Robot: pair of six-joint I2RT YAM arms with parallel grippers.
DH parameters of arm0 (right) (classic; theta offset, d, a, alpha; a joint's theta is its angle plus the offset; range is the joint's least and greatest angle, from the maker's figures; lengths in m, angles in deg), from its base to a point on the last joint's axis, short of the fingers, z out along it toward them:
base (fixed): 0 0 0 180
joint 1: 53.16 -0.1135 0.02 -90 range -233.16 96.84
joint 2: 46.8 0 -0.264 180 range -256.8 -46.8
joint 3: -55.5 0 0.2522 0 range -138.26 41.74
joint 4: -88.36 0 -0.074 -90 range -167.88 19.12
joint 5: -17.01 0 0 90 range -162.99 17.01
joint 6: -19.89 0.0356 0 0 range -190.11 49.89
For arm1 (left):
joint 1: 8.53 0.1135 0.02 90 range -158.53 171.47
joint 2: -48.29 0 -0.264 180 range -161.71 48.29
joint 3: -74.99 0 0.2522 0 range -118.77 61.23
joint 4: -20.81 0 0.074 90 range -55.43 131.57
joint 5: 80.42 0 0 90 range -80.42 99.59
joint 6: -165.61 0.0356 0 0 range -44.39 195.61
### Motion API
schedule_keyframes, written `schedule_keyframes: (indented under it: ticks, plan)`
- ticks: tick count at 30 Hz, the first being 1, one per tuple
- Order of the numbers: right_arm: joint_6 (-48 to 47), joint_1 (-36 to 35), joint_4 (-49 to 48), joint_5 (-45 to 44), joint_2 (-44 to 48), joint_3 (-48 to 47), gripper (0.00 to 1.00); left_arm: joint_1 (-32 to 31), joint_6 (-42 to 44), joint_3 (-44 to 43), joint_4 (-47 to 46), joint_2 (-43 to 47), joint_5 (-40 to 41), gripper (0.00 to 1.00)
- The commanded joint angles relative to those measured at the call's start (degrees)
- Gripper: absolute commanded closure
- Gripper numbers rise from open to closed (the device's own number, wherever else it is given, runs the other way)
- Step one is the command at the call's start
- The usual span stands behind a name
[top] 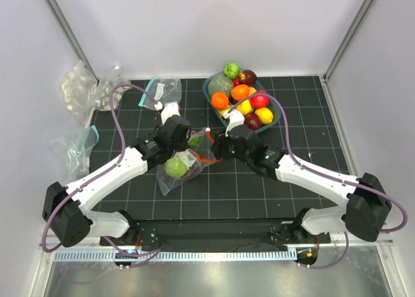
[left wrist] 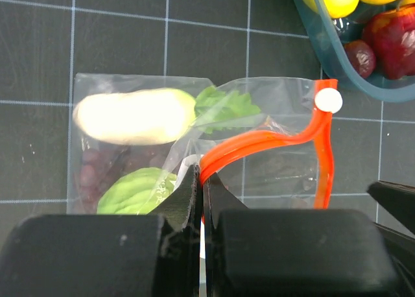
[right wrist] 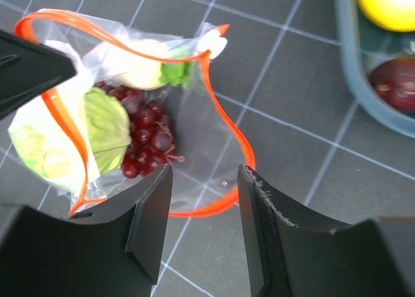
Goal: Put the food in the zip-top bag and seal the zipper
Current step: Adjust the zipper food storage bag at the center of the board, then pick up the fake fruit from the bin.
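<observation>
Left tool: fingers together, clamped on the zipper at the near rim of the zip-top bag. From the grip the strip bends away ahead and to the right, ending at a white slider. The white oblong vegetable lies inside the bag, ahead and left of the fingertips.

Right tool: fingers apart, nothing clamped. The nearest loop of the zipper lies between the fingertips (contact cannot be told). The bag mouth gapes toward this tool; the green cabbage and purple grapes sit inside, ahead and to its left.

Clearances: bare tabletop lies ahead and right of the right tool, up to the rim of the teal bowl. That rim stands apart from the bag. From the left tool, the bowl rim is near the slider, not touching.
</observation>
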Motion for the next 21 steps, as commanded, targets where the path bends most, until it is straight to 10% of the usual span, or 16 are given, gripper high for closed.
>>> schedule_keyframes:
  ticks: [1,13,21]
  plan:
    - [-1.4,0.0,0.8,-6.0,4.6,-1.1,0.48,0.0,0.8,-3.2,-1.5,1.1,0.7,1.0]
    - [-3.0,7.6,7.0,-20.0,6.1,-3.1,0.37,-0.1,-0.8,0.4,-2.7,8.9,2.0,1.0]
    - [-5.1,16.2,9.9,-17.1,-2.6,-12.7,0.07,0.0,-2.6,2.2,-3.9,12.0,1.8,1.0]
